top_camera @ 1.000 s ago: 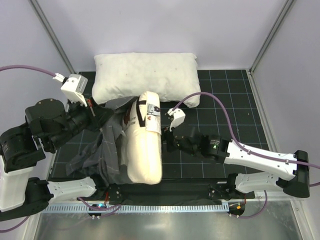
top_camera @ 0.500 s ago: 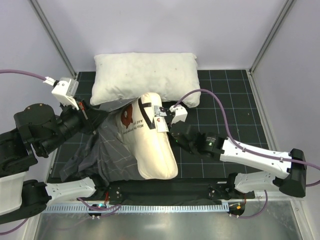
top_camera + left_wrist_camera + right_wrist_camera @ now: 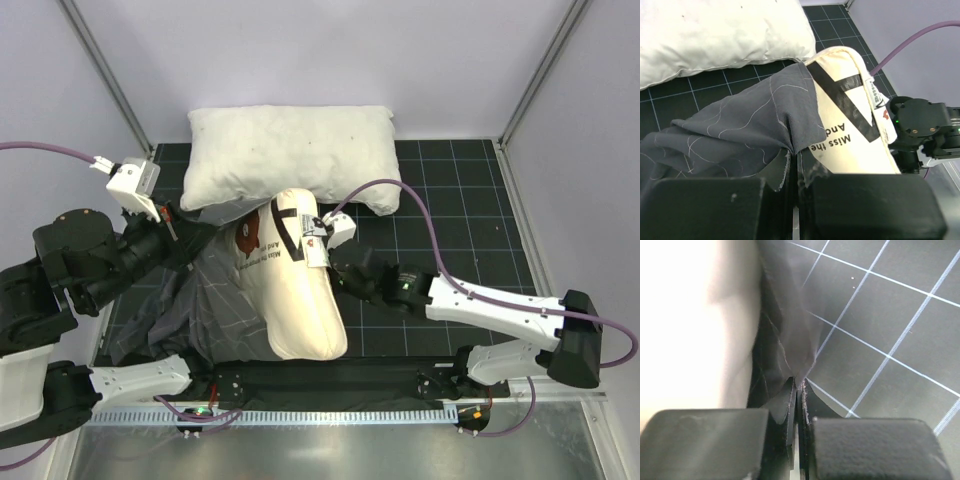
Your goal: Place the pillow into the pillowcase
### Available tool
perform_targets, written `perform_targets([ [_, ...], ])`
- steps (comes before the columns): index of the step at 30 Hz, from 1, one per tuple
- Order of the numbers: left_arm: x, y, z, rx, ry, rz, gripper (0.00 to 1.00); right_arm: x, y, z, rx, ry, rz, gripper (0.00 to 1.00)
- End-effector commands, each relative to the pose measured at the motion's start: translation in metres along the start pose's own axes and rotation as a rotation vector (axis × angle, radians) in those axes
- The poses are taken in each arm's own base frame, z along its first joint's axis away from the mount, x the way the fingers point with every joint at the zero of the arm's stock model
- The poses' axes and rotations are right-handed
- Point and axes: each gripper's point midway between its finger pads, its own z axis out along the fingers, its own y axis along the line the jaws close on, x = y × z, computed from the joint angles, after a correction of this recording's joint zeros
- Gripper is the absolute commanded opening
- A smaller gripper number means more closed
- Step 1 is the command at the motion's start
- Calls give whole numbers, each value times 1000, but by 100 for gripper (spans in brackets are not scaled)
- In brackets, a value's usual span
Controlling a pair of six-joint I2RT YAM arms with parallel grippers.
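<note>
Left claw [image 3: 792,172] clamps the dark grey gridded fabric pillowcase [image 3: 730,130], and right claw [image 3: 798,389] pinches its edge. It partly drapes the cream printed rectangular pillow [image 3: 300,300].

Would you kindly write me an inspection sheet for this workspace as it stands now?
Surface: dark gridded mat.
Job's things: cream pillow lying lengthwise, grey pillowcase draped over its left side, not yet enclosing it.
Clutter: large white pillow at the far edge.
Grippers: left gripper and right gripper, jaws shut on pillowcase fabric.
Cables: purple cables on both arms.
Surroundings: pale walls, metal frame.
</note>
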Motion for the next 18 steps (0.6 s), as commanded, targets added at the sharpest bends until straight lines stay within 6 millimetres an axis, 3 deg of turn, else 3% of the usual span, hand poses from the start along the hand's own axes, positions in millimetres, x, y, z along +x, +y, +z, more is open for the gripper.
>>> perform_targets([
  [1, -30, -19, 10, 55, -111, -48, 0, -82, 39, -60, -110, -181, 36, 4],
  [2, -32, -20, 13, 45, -112, -52, 0, -100, 42, -79, -116, -213, 37, 4],
  [3, -33, -21, 17, 36, -115, -59, 0, -134, 54, -106, -137, -284, 54, 4],
  [5, -40, -29, 28, 40, -130, -87, 0, -157, 55, -139, -141, -319, 42, 4],
  [6, -44, -33, 31, 50, -141, -104, 0, -185, 66, -169, -185, -386, 59, 4],
  [8, -51, -49, 42, 94, -152, -131, 0, -206, 66, -203, -196, -435, 57, 4],
  [9, -58, -55, 41, 114, -165, -145, 0, -229, 69, -233, -216, -503, 75, 4],
  [11, -66, -71, 49, 157, -163, -169, 0, -242, 62, -259, -197, -544, 67, 4],
  [12, -76, -77, 46, 182, -184, -186, 0, -259, 61, -286, -211, -602, 85, 4],
  [13, -80, -82, 46, 200, -191, -200, 0, -263, 55, -295, -187, -617, 73, 4],
  [14, -86, -89, 48, 225, -207, -220, 0, -276, 54, -319, -203, -665, 91, 4],
  [18, -86, -106, 53, 298, -193, -289, 1, -277, 41, -327, -150, -671, 95, 4],
])
